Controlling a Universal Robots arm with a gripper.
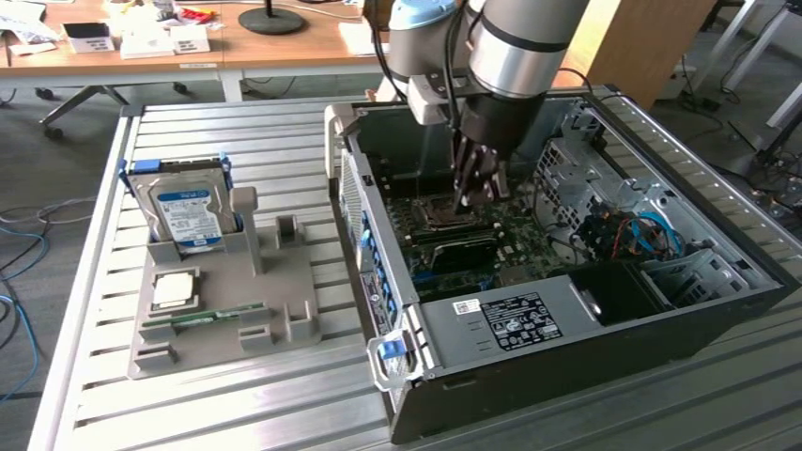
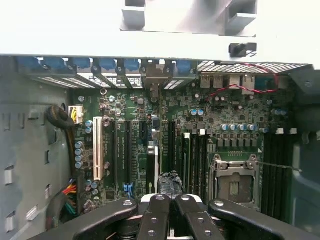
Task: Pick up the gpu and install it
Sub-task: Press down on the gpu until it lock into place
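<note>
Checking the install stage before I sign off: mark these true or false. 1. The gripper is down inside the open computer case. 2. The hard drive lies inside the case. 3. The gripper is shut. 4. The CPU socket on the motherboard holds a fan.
1. True: the gripper is inside the computer case, above the motherboard.
2. False: the hard drive stands upright in the grey holder outside the case.
3. True.
4. False: the CPU socket is bare.
</note>
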